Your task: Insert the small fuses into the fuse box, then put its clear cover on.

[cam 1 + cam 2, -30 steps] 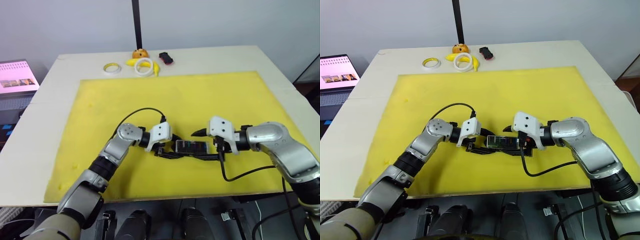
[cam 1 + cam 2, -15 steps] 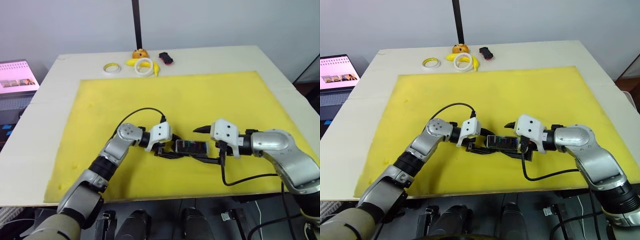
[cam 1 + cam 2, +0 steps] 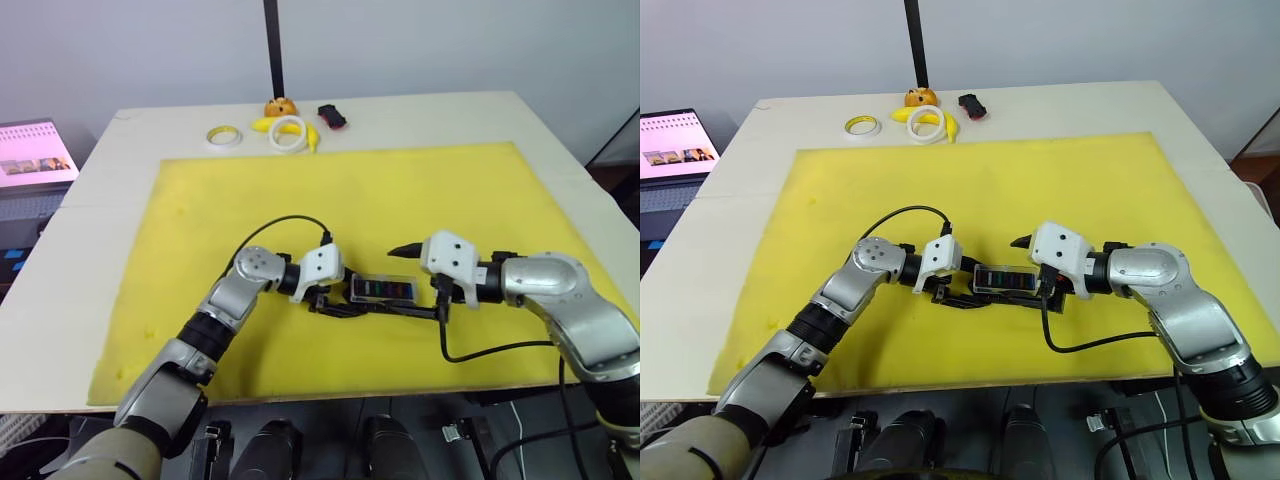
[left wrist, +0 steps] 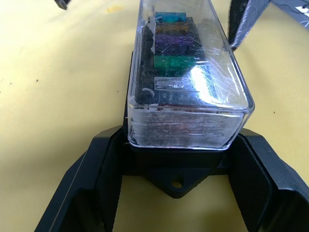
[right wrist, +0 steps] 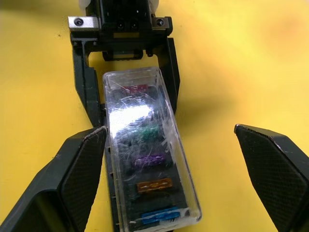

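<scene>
- Since a second ago my right gripper (image 3: 1032,272) has shifted slightly; the box stays put.
- My left gripper (image 3: 335,301) holds its black fingers (image 4: 91,193) closed on the box (image 4: 179,180), a black plastic block, mid-mat (image 3: 300,190).
- The cover (image 5: 145,145), scratched clear plastic, sits on the box over the coloured fuses (image 4: 176,62).
- My right fingers (image 5: 77,169) stand spread, one beside the cover, one well clear.
- Bare foam mat all round; tape rings (image 3: 288,133) at the tabletop (image 3: 90,260) far edge.
</scene>
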Action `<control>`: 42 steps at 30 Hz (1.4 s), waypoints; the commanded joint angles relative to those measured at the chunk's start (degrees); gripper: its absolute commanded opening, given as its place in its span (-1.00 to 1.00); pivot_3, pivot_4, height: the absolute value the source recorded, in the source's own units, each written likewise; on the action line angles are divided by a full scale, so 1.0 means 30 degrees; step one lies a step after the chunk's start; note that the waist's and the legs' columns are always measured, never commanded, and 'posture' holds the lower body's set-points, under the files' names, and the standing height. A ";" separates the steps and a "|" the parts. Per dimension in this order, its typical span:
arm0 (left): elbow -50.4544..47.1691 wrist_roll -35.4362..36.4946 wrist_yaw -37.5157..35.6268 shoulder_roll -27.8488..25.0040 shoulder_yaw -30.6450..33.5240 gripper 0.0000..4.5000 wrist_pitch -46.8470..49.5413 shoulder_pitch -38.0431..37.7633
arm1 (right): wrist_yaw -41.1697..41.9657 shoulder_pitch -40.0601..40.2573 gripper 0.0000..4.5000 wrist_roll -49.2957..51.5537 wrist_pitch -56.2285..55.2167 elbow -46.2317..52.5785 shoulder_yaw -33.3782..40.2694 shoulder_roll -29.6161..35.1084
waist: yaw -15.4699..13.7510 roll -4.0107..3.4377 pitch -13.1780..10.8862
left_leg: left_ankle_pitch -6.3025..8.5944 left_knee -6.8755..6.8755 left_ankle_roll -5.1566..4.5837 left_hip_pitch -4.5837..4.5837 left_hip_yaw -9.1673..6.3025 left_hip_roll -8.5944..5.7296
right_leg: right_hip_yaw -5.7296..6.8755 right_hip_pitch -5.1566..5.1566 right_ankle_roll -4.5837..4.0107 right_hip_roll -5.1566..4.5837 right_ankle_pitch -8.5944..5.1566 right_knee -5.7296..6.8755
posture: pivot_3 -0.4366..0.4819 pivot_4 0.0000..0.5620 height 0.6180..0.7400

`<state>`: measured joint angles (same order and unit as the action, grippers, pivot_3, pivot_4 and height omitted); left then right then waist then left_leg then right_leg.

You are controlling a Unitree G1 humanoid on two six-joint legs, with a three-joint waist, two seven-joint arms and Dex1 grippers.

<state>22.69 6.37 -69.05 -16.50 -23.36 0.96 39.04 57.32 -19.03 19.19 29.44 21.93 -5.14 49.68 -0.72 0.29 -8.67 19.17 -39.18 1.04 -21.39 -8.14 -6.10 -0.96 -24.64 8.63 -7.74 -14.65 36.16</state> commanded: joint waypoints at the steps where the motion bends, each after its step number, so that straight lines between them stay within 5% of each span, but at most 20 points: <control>1: -0.0305 -0.0117 -0.0100 -0.0021 0.0230 0.13 0.0004 0.0182 | 0.0367 -0.0514 0.99 0.2021 0.1168 0.0807 0.1210 -0.0325 | 0.0000 0.0000 0.0000 | 0.0000 0.0000 0.0000 0.0000 0.0001 0.0000 | -0.0001 0.0000 0.0000 0.0000 0.0000 0.0000 | -0.05 -0.47 1.00; 4: -0.0292 -0.0127 -0.0089 -0.0012 0.0240 0.13 -0.0043 0.0188 | 0.0440 -0.0552 0.99 0.3407 0.2204 0.0947 0.1621 -0.0728 | -0.0006 0.0000 0.0000 | 0.0000 0.0000 0.0000 0.0000 -0.0002 0.0002 | 0.0000 0.0000 0.0000 -0.0001 0.0000 0.0000 | -0.05 -0.47 1.00; 8: -0.0225 -0.0145 -0.0072 0.0020 0.0239 0.13 -0.0102 0.0213 | 0.0340 -0.0647 0.21 0.3726 0.2509 0.0464 0.1394 -0.1126 | -0.0002 0.0000 0.0000 | 0.0000 0.0000 0.0000 0.0000 -0.0002 0.0003 | -0.0001 0.0001 0.0000 -0.0001 0.0000 0.0001 | -0.05 -0.47 1.00; 14: -0.0277 -0.0186 0.0008 0.0058 0.0223 0.13 -0.0132 0.0172 | 0.0229 -0.0785 0.21 0.3347 0.2301 -0.0191 0.0875 -0.1475 | 0.0001 0.0000 0.0000 | 0.0000 -0.0001 0.0000 0.0001 -0.0003 0.0001 | 0.0001 0.0001 0.0000 -0.0001 0.0000 0.0002 | -0.05 -0.47 1.00; 18: -0.0266 -0.0215 0.0059 0.0041 0.0230 0.13 -0.0157 0.0159 | 0.0389 -0.0709 -0.37 0.3410 0.2319 -0.0237 0.0751 -0.1328 | 0.0000 -0.0001 0.0000 | 0.0000 -0.0001 0.0000 0.0000 -0.0003 0.0001 | 0.0000 0.0001 0.0000 -0.0002 0.0000 0.0002 | -0.05 -0.47 1.00; 42: -0.0295 -0.0204 0.0116 0.0098 0.0376 0.13 -0.0133 0.0170 | -0.1050 0.1376 -0.37 0.2997 0.5517 -0.0924 -0.0540 -0.1213 | -0.0005 0.0008 0.0018 | 0.0000 -0.0003 0.0000 0.0019 -0.0013 0.0001 | 0.0005 0.0026 0.0000 -0.0001 0.0000 0.0003 | -0.05 -0.47 1.00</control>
<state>22.91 5.66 -68.65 -16.11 -23.34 0.86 39.05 55.11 -17.50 29.39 41.62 20.84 -3.72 45.68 -0.74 0.31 -8.62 19.17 -39.19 1.04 -21.32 -8.17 -6.10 -0.95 -24.55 8.63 -7.74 -14.65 36.17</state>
